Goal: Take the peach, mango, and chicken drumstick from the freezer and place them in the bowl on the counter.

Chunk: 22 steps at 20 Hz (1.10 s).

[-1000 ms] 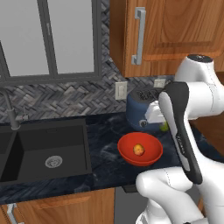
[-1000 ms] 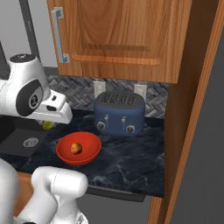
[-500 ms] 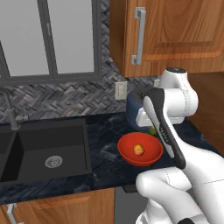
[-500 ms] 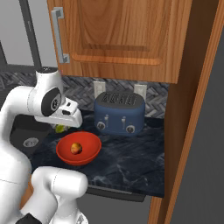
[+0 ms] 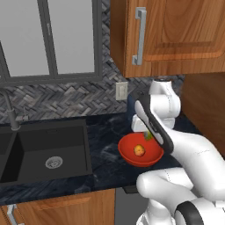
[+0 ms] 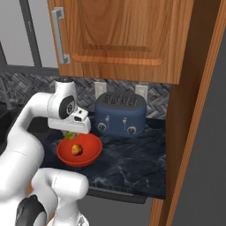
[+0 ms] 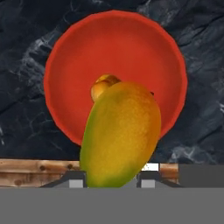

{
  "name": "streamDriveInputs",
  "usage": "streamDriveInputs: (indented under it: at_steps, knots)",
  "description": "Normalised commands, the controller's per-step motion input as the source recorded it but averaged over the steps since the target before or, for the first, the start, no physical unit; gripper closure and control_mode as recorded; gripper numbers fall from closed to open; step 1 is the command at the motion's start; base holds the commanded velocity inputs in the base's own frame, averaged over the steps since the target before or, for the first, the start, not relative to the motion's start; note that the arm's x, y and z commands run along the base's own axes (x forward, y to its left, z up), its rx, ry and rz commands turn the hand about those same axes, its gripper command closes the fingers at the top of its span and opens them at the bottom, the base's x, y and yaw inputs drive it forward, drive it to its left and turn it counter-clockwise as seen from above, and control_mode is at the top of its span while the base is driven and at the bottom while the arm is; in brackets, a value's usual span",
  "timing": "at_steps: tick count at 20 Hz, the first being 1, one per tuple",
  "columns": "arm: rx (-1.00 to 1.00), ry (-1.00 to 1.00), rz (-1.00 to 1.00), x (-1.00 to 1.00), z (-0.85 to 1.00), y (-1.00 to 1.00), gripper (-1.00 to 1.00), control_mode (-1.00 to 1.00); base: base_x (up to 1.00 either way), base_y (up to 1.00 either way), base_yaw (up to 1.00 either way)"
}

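My gripper (image 7: 111,177) is shut on the mango (image 7: 120,133), a green-yellow oval fruit that hangs just above the red-orange bowl (image 7: 131,48). From the base cameras the mango (image 5: 148,135) (image 6: 69,134) shows under the hand, with the gripper (image 5: 148,133) (image 6: 70,131) over the bowl's (image 5: 127,154) (image 6: 62,155) far side. The peach (image 5: 139,150) (image 6: 77,149) (image 7: 103,85) lies inside the bowl, partly hidden behind the mango in the hand view. The bowl stands on the dark marbled counter (image 5: 105,145) (image 6: 132,154). The chicken drumstick and the freezer are out of view.
A blue toaster (image 6: 121,114) stands right behind the bowl against the wall. The black sink (image 5: 44,154) with its faucet (image 5: 9,110) lies to the left. Wooden upper cabinets (image 5: 176,35) hang overhead, and a tall wooden panel (image 6: 194,110) bounds the counter on the right.
The arm has swung the mango in over the bowl, with the hand now closer above it. The bowl and the peach have stayed put.
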Motion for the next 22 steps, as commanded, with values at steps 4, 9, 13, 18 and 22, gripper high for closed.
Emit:
streamDriveInputs:
  at_steps: [4, 9, 13, 18, 22]
  knots:
    - [0.0, 0.04, 0.0, 0.28, -0.73, 0.0, 1.0, -1.0, 0.0, 0.0, 0.0]
    - [0.0, 0.02, 0.0, 0.23, -0.52, 0.0, 1.0, -1.0, 0.0, 0.0, 0.0]
    - [0.0, 0.0, 0.0, 0.25, -0.23, 0.0, 1.0, -1.0, 0.0, 0.0, 0.0]
    - [0.0, 0.0, 0.0, 0.18, -0.2, -0.02, 1.0, -1.0, 0.0, 0.0, 0.0]
    - [0.0, 0.0, 0.0, 0.26, -0.34, 0.0, 1.0, -1.0, 0.0, 0.0, 0.0]
